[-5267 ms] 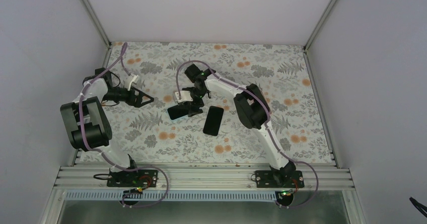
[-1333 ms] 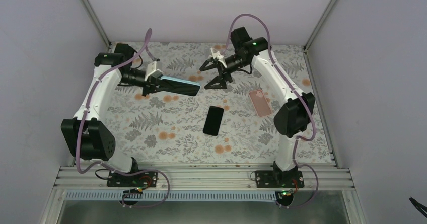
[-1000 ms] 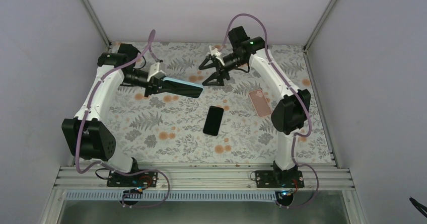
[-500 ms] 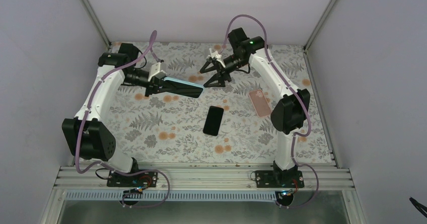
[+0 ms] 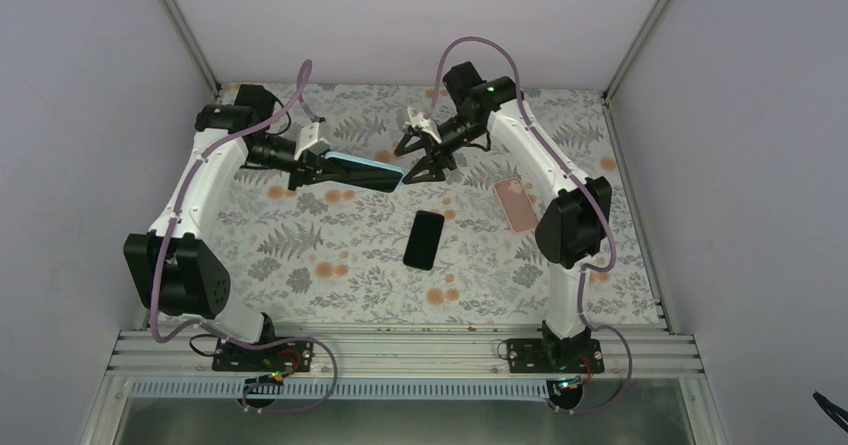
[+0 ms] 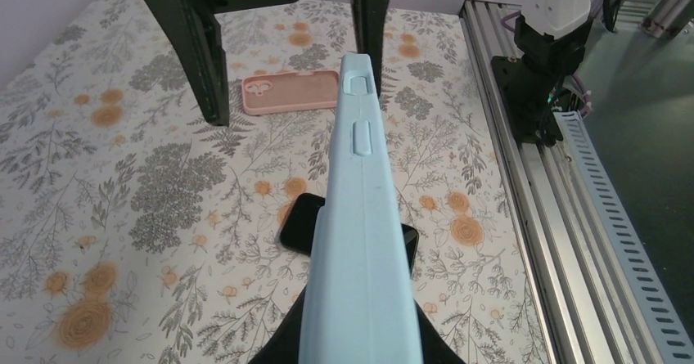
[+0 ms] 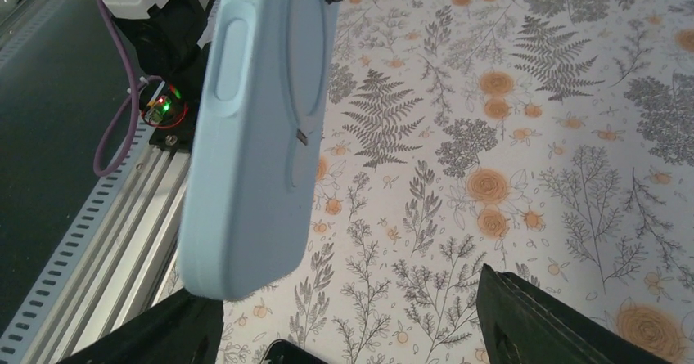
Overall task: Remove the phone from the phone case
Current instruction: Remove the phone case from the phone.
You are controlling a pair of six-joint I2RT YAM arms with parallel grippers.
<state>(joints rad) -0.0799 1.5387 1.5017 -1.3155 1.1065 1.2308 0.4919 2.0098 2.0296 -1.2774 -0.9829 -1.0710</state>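
My left gripper (image 5: 320,169) is shut on one end of a light blue phone case (image 5: 365,172), which it holds level above the table. The left wrist view runs along the case's edge (image 6: 360,241) and its side buttons. The case's back (image 7: 254,135) is in the left part of the right wrist view. Its inside is hidden, so I cannot tell whether a phone sits in it. My right gripper (image 5: 407,163) is open, with one finger near the case's free end and not touching it.
A black phone (image 5: 424,239) lies flat on the floral table under the case. A pink case (image 5: 517,204) lies to the right, near the right arm. The aluminium rail (image 6: 540,217) runs along the near edge.
My right gripper has moved up, to the blue case's free end, with its jaws a little narrower. The left gripper and the case have moved up.
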